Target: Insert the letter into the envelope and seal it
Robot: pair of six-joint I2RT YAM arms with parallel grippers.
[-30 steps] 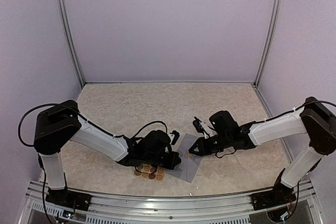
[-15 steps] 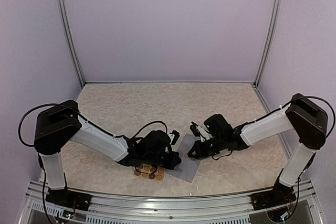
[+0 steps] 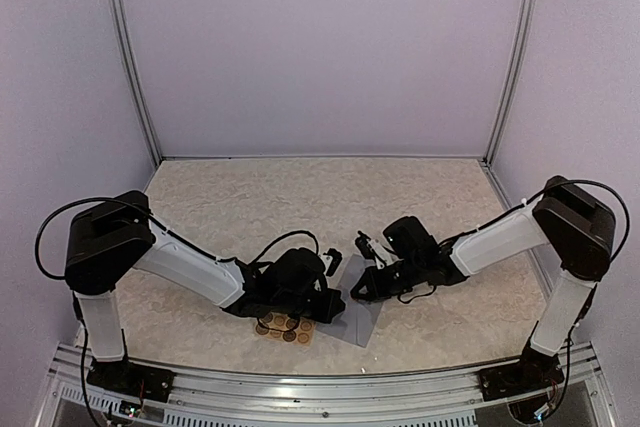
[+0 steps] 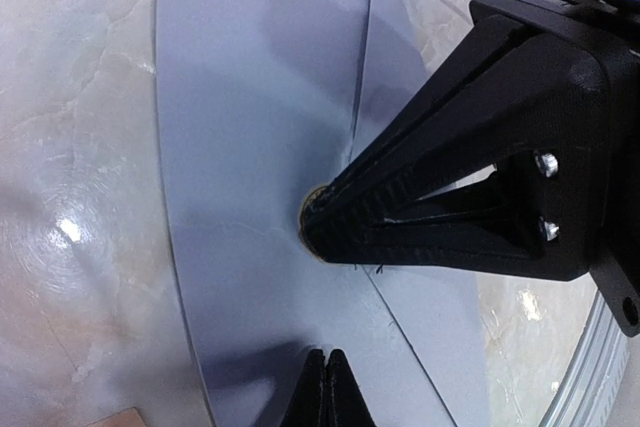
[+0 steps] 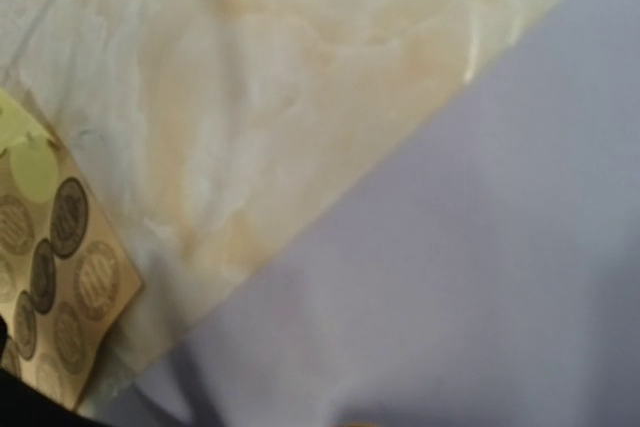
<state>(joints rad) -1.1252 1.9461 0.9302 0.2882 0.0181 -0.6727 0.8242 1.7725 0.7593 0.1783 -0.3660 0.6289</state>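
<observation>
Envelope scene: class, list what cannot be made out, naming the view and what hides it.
The letter: unseen in every view; possibly inside the envelope.
The sticker: left wrist view, mostly under the right hand.
The sticker sheet: right wrist view, blurred, cut by left edge.

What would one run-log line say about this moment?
phase: sealing | left gripper: shut, at envelope edge | right gripper: shut, tip on round sticker at flap point

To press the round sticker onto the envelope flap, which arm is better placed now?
Right, probably. The right gripper has its tips at the flap point of the envelope, on the brown sticker. The left gripper is shut, apart from the sticker.
</observation>
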